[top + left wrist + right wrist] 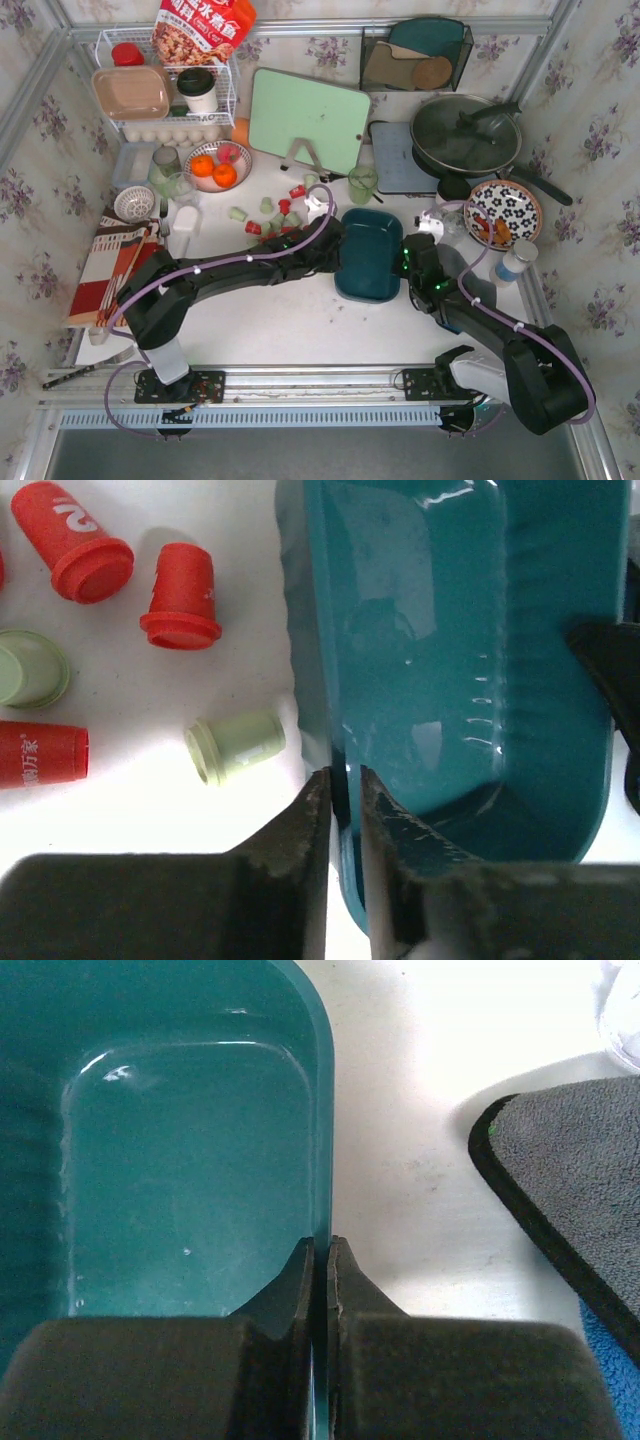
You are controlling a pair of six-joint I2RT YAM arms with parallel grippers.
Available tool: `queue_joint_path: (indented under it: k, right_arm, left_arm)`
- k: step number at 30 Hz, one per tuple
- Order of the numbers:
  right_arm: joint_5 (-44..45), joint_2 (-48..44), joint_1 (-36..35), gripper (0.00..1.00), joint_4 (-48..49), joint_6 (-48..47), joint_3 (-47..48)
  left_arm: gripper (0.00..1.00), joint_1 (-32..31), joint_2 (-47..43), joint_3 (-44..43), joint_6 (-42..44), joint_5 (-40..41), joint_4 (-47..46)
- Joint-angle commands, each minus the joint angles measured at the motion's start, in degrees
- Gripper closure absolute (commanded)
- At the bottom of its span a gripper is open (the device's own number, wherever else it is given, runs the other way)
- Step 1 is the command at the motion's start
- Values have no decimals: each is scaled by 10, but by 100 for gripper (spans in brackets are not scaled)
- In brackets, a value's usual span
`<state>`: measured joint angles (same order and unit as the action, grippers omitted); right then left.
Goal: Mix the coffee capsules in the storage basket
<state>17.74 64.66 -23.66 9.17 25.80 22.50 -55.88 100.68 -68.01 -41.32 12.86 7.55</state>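
The storage basket (368, 255) is a dark teal bin at the table's middle, with nothing inside it (450, 660) (180, 1140). My left gripper (335, 240) (345, 775) straddles its left rim, jaws barely apart, a sliver of light between one finger and the rim. My right gripper (408, 262) (320, 1245) is shut on the right rim. The coffee capsules lie loose on the table left of the basket: red ones (285, 207) (183, 598) and pale green ones (238, 213) (235, 745).
A green cutting board (308, 118) and a green glass cup (362, 183) stand behind the basket. A bowl of oranges (218, 165) sits at the left. At the right are a lidded pan (465, 135), a patterned plate (503, 212) and a grey mat (570, 1180).
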Motion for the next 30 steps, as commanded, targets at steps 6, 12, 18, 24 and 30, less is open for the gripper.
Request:
queue_joint_path:
  k: [6, 12, 18, 24, 30]
  right_arm:
    - [26, 17, 0, 100, -44, -42, 55]
    - [51, 48, 10, 100, -101, -103, 112]
    - [-9, 72, 60, 100, -114, -150, 142]
    - [-77, 104, 84, 100, -93, -186, 168]
    - [-97, 141, 85, 100, -66, -228, 192]
  left_arm:
    - [53, 42, -63, 55, 18, -65, -87]
    - [35, 63, -173, 84, 75, -60, -31]
    - [35, 62, -296, 97, 143, -2, 100]
    - [35, 62, -419, 159, 157, 34, 154]
    - [34, 62, -496, 196, 163, 43, 170]
